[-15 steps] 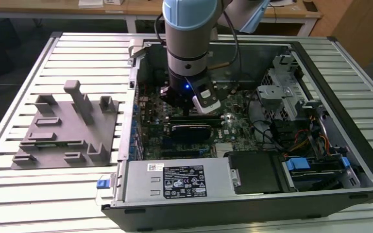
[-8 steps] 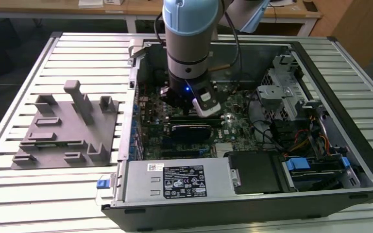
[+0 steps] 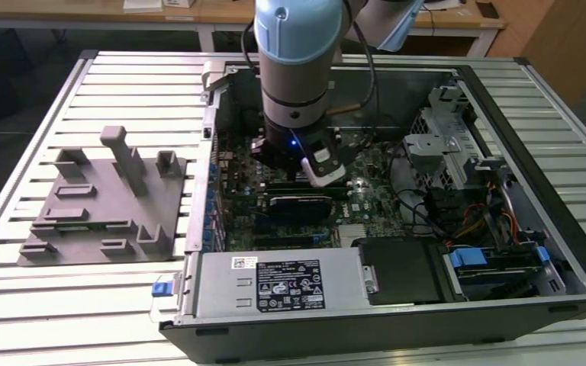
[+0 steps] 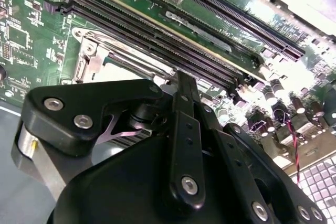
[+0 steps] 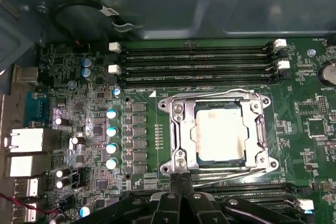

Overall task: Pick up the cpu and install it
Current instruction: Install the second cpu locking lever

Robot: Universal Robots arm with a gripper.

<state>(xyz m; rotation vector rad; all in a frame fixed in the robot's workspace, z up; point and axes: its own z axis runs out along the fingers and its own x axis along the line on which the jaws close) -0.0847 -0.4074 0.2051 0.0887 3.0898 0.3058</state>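
The cpu [image 5: 218, 129], a pale silvery square, lies flat inside the metal-framed socket [image 5: 178, 135] on the green motherboard in the first wrist view. My gripper [image 5: 182, 178] hangs just off the socket's edge, apart from the cpu, with its black fingers [image 5: 176, 192] pressed together and nothing between them. In the second wrist view the gripper [image 4: 181, 80] points at the socket frame [image 4: 90, 51], with its black linkage in front. In the exterior view the arm [image 3: 295, 69] reaches down into the open computer case [image 3: 497, 91].
Memory slots [image 5: 194, 64] run along both sides of the socket. A black card [image 3: 298, 204], a power supply [image 3: 272, 282] and a drive cage [image 3: 456, 152] crowd the case. A gray slotted fixture [image 3: 104, 202] stands on the slatted table at the exterior view's left.
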